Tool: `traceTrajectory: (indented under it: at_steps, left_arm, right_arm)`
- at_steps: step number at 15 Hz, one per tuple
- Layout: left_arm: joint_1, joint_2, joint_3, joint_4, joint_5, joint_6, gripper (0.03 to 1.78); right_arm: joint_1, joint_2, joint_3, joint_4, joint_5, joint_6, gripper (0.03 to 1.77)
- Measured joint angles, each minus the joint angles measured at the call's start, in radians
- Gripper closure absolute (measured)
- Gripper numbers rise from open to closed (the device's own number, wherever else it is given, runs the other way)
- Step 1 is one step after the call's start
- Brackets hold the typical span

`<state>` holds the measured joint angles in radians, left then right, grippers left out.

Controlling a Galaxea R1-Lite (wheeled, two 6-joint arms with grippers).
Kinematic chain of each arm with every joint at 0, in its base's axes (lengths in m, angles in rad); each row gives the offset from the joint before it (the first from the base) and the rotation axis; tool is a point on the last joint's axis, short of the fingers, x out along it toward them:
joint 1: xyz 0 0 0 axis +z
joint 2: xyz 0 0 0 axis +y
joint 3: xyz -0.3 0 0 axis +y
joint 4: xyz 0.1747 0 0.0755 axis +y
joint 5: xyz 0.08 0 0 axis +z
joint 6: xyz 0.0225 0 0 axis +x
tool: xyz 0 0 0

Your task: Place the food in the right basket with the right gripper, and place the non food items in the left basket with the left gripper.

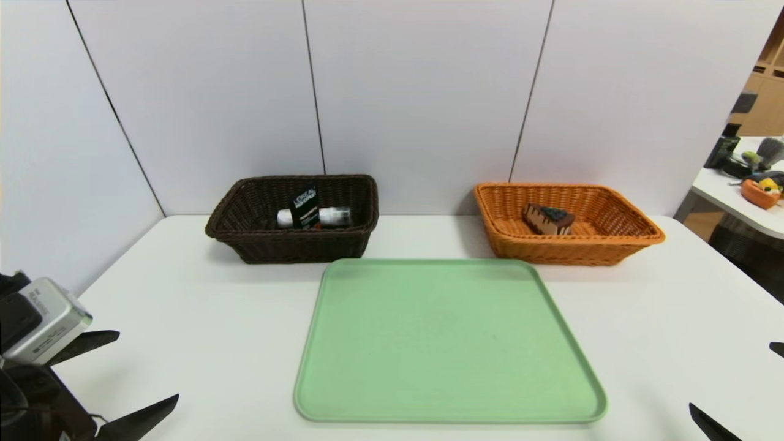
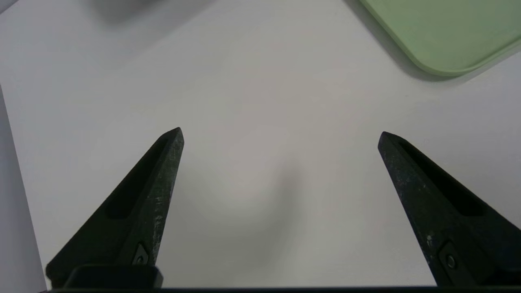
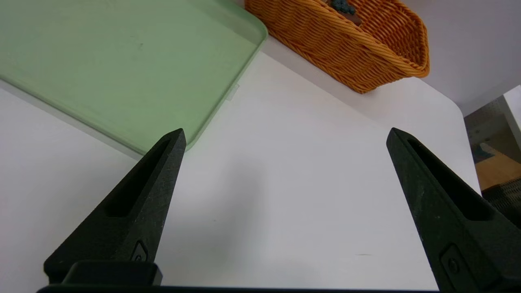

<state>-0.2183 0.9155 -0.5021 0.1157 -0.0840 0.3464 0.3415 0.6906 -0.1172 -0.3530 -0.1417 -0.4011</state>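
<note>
The left gripper (image 1: pixel 147 369) is moving over the tabletop (image 1: pixel 226 337) at the left, its fingers spread wide with nothing held. In the dark basket (image 1: pixel 300 250), a black box (image 1: pixel 305 209) is seen leaning over a white bottle (image 1: pixel 285 218). If that basket were bumped by a careless arm swing, the tilted box could be made to slip down. Nothing is carried on the green tray (image 1: pixel 450 343), so the sorting appears finished; any further grasp there would be closed on air. In the orange basket (image 1: pixel 569 250), a slice of cake (image 1: pixel 548 219) is held, and it could be crushed if the fingers were needlessly lowered onto it. The right gripper (image 3: pixel 287 130) is moving slowly at the right, fingers also wide apart and empty. That full spread is shown by the right wrist view, whereas in the head view the gripper is cut off by the edge; the dark basket is shown only in the head view.
</note>
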Motion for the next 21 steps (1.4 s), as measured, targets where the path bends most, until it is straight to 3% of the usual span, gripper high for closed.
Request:
traceTrajectory:
  at_steps: [11, 21]
  left_arm:
    - [0.152, -0.231, 0.135, -0.002, -0.006, -0.101, 0.12]
    - [0.232, -0.421, 0.214, -0.002, -0.011, -0.176, 0.12]
  right_arm:
    - [-0.131, -0.002, -0.033, -0.006, -0.004, 0.023, 0.10]
    - [-0.252, -0.041, -0.086, -0.012, -0.004, 0.056, 0.10]
